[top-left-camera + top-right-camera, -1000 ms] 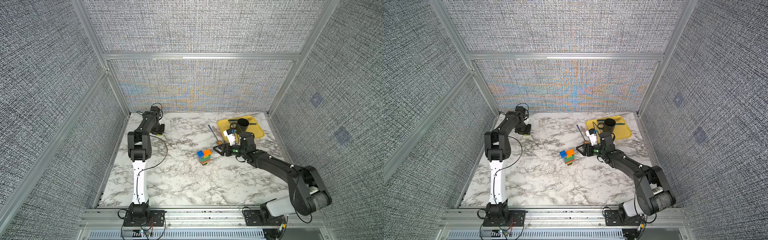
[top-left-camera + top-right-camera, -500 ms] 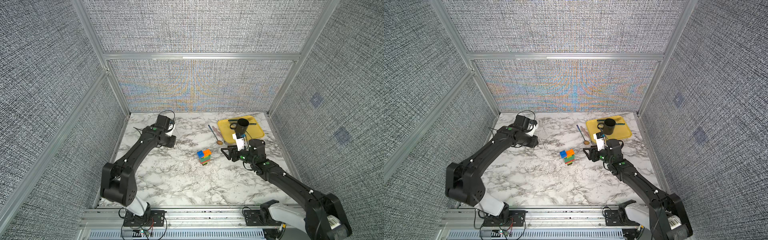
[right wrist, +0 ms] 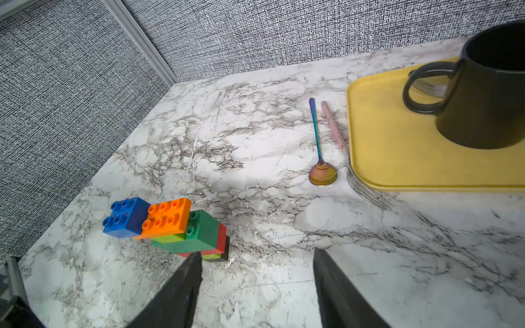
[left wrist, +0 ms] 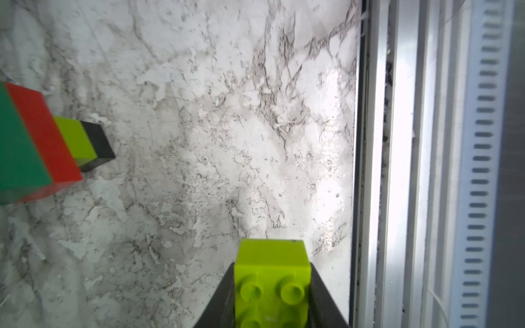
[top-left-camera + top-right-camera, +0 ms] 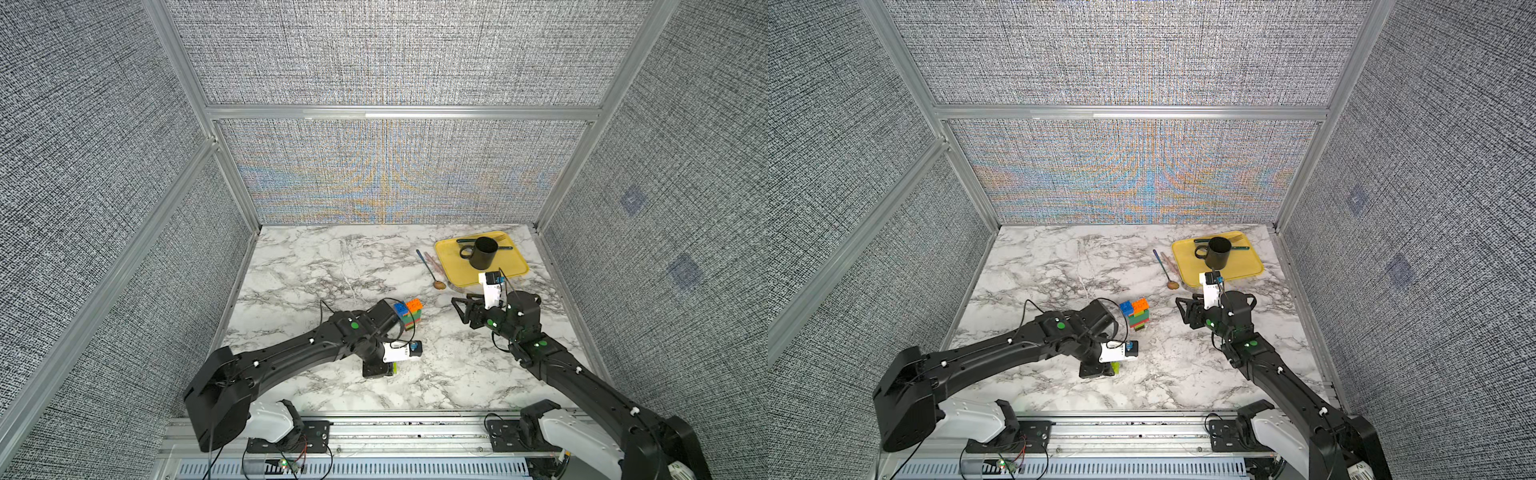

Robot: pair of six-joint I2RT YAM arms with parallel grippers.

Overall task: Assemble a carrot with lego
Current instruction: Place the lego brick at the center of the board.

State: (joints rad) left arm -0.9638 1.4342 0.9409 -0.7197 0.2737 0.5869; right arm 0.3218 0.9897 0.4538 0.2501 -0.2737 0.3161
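Top views both showed the left gripper (image 5: 380,369) swung from the far corner to lower centre, pinching a lime brick (image 5: 395,367) just below the carrot (image 5: 409,315), which stood tip-down mid-frame; the right gripper (image 5: 461,309) had backed off rightward, half spread, empty. Left wrist view: brick clamped at bottom centre, carrot at the left edge. Right wrist view: carrot lower left, jaws apart. The brick would probably join the wide end next.

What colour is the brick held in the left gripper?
The brick is lime green, seen best in the left wrist view.
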